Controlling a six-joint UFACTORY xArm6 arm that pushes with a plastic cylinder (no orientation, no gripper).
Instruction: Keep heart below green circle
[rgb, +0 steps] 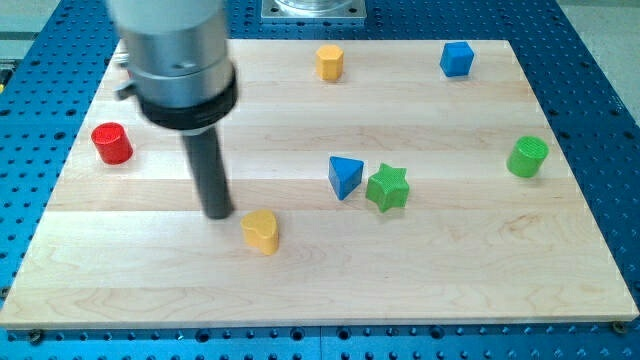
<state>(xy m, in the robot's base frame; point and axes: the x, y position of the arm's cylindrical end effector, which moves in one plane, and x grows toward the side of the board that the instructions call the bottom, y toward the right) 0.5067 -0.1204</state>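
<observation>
The yellow heart (261, 231) lies left of the board's middle, toward the view's bottom. The green circle (527, 157) is a green cylinder near the board's right edge, far to the right of the heart and a little higher in the view. My tip (219, 213) rests on the board just left of the heart and slightly above it, with a small gap between them. The arm's grey body hides the board's top-left part.
A blue triangle (344, 176) and a green star (387, 187) sit side by side at mid-board. A red cylinder (112, 143) is at the left edge. A yellow-orange hexagon (329, 62) and a blue cube (456, 58) lie along the top.
</observation>
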